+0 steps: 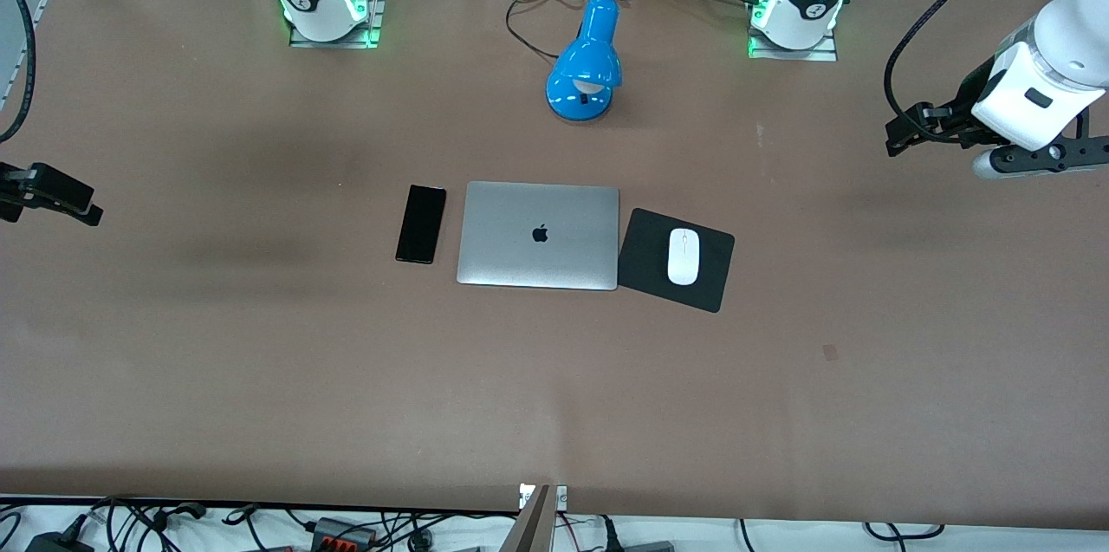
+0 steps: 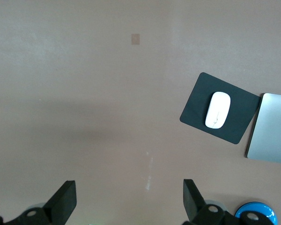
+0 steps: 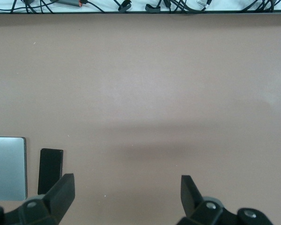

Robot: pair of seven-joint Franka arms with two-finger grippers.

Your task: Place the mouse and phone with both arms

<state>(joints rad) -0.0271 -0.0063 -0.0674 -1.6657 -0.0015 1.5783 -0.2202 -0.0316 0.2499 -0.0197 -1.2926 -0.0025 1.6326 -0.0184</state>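
Observation:
The white mouse (image 1: 683,256) lies on a black mouse pad (image 1: 645,253), beside a closed silver laptop (image 1: 539,235) toward the left arm's end. The black phone (image 1: 421,224) lies flat on the table beside the laptop, toward the right arm's end. My left gripper (image 1: 905,132) is open and empty, up over bare table at the left arm's end. Its wrist view shows the mouse (image 2: 218,109) far off from the left gripper (image 2: 129,199). My right gripper (image 1: 48,197) is open and empty at the right arm's end. The phone (image 3: 50,171) shows far off from the right gripper (image 3: 127,197).
A blue desk lamp (image 1: 586,62) with a black cord stands farther from the front camera than the laptop, between the two arm bases. Cables lie along the table's front edge (image 3: 140,13). The brown table (image 1: 260,379) runs wide around the laptop group.

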